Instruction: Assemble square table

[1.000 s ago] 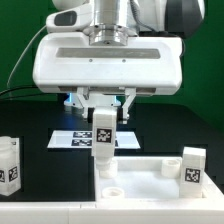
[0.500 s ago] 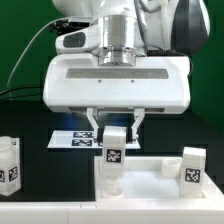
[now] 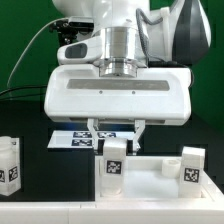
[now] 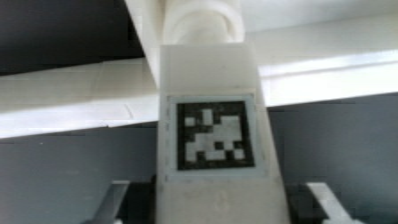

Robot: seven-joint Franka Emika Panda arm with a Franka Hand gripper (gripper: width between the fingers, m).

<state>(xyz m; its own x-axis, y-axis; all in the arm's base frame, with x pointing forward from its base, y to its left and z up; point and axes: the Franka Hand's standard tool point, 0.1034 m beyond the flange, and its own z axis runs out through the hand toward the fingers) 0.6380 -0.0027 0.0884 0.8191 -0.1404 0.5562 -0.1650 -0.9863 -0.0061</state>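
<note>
— How far along?
— Looks early — the end effector (image 3: 116,138), half-closed, grips a short white blocky tagged leg (image 3: 115,163) upright at a corner of the white square plastic slab (image 3: 150,187); a second leg (image 3: 9,165) and third leg (image 3: 193,168) stand apart.

my gripper (image 3: 116,137): lower than a second ago, shifted toward the exterior view's right
short white blocky plastic leg (image 3: 115,162): carried down between my fingers, its foot now low against the white square plastic slab (image 3: 150,186)

Free passage over the slab (image 3: 150,178) between held leg (image 3: 114,162) and standing leg (image 3: 193,167); 1 further leg (image 3: 9,166) obstructs the exterior view's left.
</note>
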